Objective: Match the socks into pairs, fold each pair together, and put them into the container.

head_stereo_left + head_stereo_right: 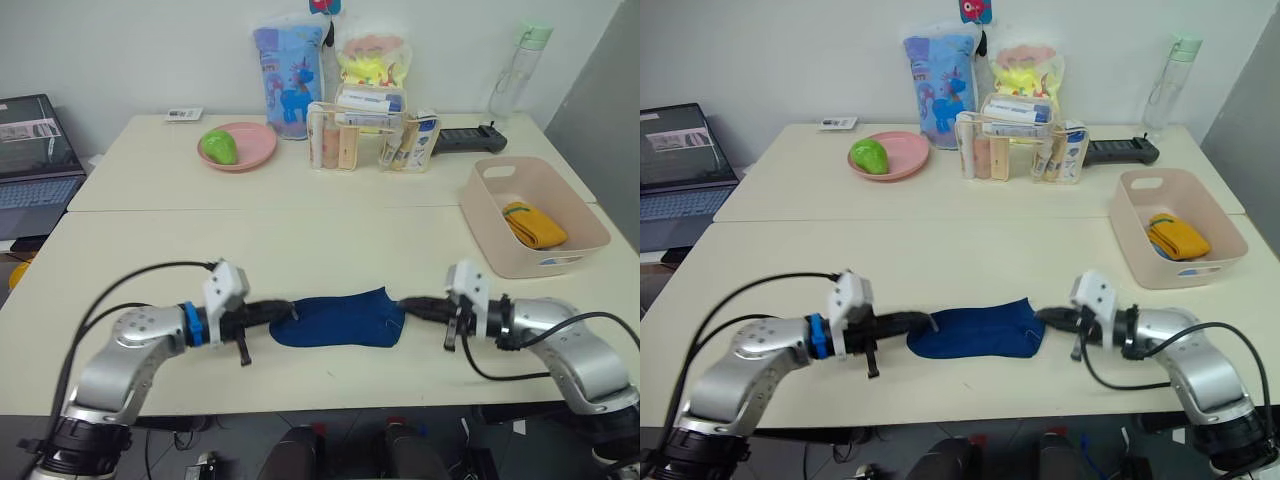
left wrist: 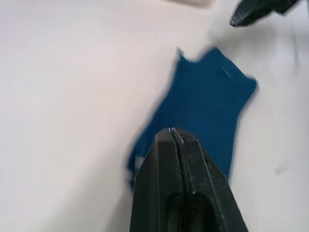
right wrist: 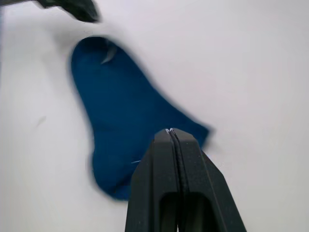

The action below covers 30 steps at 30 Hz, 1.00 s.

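Note:
A navy blue sock (image 1: 342, 320) lies flat near the table's front edge, between my two grippers. My left gripper (image 1: 288, 311) is shut, its tip above the sock's left end. My right gripper (image 1: 405, 305) is also shut, its tip above the sock's right end. In both wrist views the black fingers (image 2: 174, 159) are pressed together over the navy fabric, and none of it is pinched. The pale pink container (image 1: 478, 215) stands at the right and holds a folded mustard yellow pair (image 1: 533, 224).
At the back stand a round pink plate (image 1: 250, 152) with a green fruit (image 1: 220, 146), a clear organiser box (image 1: 365, 140), colourful bags, a bottle (image 1: 520, 70) and a black device (image 1: 468, 139). A laptop (image 1: 35, 165) sits off to the left.

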Available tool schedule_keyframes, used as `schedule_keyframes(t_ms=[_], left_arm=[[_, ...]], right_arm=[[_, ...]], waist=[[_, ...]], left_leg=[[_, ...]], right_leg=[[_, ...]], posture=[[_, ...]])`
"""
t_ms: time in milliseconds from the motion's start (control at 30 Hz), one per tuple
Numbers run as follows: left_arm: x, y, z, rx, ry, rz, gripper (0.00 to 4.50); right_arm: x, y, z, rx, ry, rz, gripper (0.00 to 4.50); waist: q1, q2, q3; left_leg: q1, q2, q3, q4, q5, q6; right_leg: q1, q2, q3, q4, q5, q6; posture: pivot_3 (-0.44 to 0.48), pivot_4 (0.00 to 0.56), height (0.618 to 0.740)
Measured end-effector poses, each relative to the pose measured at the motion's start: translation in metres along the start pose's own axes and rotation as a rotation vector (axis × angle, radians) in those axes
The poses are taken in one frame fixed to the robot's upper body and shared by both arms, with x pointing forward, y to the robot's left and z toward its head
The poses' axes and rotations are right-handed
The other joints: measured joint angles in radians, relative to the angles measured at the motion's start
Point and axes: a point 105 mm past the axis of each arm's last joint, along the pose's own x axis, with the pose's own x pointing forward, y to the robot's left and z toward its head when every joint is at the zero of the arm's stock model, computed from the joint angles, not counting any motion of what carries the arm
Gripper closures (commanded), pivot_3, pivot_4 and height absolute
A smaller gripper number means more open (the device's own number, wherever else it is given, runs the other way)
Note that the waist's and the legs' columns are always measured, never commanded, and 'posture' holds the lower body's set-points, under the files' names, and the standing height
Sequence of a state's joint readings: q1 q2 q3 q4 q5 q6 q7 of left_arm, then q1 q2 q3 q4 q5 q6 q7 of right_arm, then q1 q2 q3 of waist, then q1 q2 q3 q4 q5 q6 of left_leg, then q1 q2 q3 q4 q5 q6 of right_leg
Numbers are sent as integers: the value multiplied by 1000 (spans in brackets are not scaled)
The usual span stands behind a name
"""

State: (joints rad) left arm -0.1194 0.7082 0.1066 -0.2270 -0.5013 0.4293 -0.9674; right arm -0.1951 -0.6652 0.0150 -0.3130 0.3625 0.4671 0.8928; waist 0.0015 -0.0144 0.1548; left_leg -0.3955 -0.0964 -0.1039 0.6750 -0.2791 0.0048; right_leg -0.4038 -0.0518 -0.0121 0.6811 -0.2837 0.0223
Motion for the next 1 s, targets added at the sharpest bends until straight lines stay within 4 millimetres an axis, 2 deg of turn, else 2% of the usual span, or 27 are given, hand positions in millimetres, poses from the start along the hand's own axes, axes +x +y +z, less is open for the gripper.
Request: schedule_keyframes(t_ms=[67,133,267,367,400,533,700,833,1000], left_arm=[[-13,18,6,-7,-31,119,3272],[-26,32,0,-19,-24,213,2601],[-39,37,-35,-58,49,299,1377],[-43,37,-46,-62,67,325,341],[-43,37,-46,-55,63,331,35],[-44,40,-43,-17,50,354,13],[-44,52,-41,31,45,419,13],[-42,53,-34,59,27,416,13],[-41,52,-37,71,45,412,13]], right_arm=[[-9,-26,1,-26,1,-132,3173],[-19,-43,-8,-30,28,-227,2464],[-25,-56,-30,-24,85,-293,1099],[-27,-59,-35,-28,101,-306,8],[-27,-59,-36,-26,103,-306,0],[-25,-54,-41,26,121,-288,0],[-5,-28,-39,124,114,-176,0],[17,-1,-35,189,102,-74,0],[23,9,-44,191,159,-36,0]], waist=[[0,0,0],[0,0,0],[-1,0,0],[-1,0,0],[-1,0,0],[-1,0,0],[-1,0,0],[-1,0,0],[-1,0,0]], left_leg=[[0,0,0,0,0,0],[0,0,1,-1,0,0],[1,0,2,-2,0,0],[1,0,2,-2,0,0],[1,0,2,-2,0,0],[1,0,2,-2,0,0],[1,0,2,-3,0,0],[1,0,2,-3,0,0],[1,0,2,-3,0,0]], right_leg=[[0,0,0,0,0,0],[0,0,0,0,0,0],[-1,0,2,0,0,0],[-1,0,2,0,0,0],[-1,0,2,0,0,0],[-1,0,2,0,0,0],[-1,0,1,0,0,0],[-1,0,2,0,0,0],[-1,0,2,0,0,0]], posture=[[0,150,740],[0,150,740],[0,150,740],[0,150,740],[0,150,740],[0,150,740],[0,150,740],[0,150,740],[0,150,740]])
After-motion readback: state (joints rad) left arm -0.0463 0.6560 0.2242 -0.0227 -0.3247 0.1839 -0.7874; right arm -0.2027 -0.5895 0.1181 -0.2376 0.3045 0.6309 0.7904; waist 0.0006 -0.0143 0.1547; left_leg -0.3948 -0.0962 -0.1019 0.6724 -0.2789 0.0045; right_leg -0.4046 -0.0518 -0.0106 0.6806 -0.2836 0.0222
